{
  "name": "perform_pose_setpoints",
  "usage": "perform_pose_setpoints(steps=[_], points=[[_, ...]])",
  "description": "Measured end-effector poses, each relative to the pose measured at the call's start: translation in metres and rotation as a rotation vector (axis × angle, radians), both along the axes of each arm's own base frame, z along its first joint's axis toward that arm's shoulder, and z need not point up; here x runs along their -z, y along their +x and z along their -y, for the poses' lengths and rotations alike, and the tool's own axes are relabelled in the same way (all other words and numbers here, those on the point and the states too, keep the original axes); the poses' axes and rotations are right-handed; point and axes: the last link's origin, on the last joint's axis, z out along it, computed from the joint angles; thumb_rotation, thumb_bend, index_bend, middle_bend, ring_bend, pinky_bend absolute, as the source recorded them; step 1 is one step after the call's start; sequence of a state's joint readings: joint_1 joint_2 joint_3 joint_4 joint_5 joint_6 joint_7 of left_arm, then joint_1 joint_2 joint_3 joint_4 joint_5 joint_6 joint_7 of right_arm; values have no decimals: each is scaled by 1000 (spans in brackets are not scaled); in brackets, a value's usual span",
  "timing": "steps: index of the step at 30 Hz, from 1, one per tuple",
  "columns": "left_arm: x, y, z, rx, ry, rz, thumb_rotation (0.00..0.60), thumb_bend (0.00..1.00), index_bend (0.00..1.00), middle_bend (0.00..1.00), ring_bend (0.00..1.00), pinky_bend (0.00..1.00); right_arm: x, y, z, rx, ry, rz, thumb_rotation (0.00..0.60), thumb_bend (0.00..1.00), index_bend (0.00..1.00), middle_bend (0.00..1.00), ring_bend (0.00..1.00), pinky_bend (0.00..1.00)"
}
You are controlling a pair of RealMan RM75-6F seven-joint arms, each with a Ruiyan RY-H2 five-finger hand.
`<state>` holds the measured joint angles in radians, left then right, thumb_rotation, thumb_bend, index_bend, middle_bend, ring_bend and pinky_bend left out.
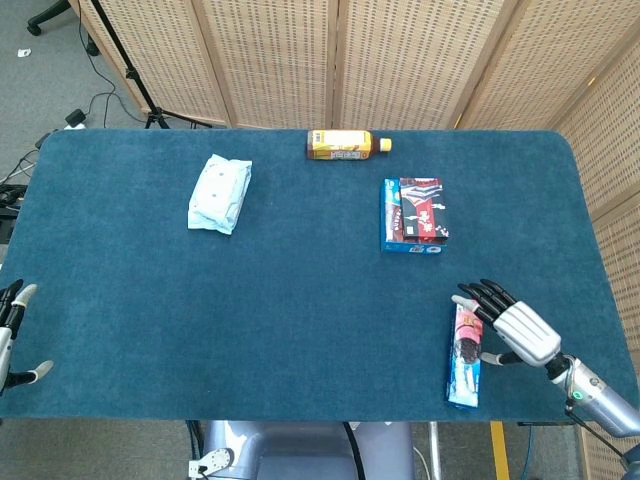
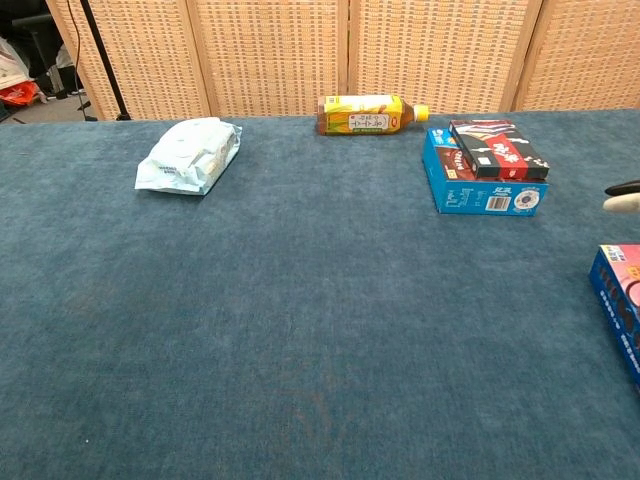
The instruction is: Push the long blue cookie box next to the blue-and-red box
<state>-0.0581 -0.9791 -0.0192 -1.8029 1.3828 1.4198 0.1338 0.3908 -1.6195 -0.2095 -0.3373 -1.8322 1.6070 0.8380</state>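
The long blue cookie box (image 1: 464,355) lies near the table's front right edge, pointing away from me and slightly tilted; its end shows at the right border of the chest view (image 2: 620,307). My right hand (image 1: 508,326) rests against the box's right side with its fingers spread over the far end. Only its fingertips (image 2: 623,194) show in the chest view. The blue-and-red box (image 1: 412,215) (image 2: 485,168) sits farther back, well apart from the cookie box. My left hand (image 1: 12,335) hangs at the table's front left edge, fingers apart and holding nothing.
A yellow drink bottle (image 1: 346,145) lies on its side at the back centre. A white wipes pack (image 1: 220,193) sits at the back left. Blue cloth covers the table (image 1: 300,300). Wicker screens stand behind it.
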Motion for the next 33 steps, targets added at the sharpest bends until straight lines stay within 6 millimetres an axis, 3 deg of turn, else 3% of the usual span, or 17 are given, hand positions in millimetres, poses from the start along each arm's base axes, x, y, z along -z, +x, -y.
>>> perform_pose_setpoints(steps=[11, 33], points=[[-1, -1, 0, -2, 2, 5, 600, 0, 0, 0, 0, 0, 24, 27, 29, -15, 0, 12, 600, 0, 0, 0, 0, 8], [-5, -3, 2, -4, 6, 27, 600, 0, 0, 0, 0, 0, 82, 124, 65, -95, 18, 23, 600, 0, 0, 0, 0, 8]])
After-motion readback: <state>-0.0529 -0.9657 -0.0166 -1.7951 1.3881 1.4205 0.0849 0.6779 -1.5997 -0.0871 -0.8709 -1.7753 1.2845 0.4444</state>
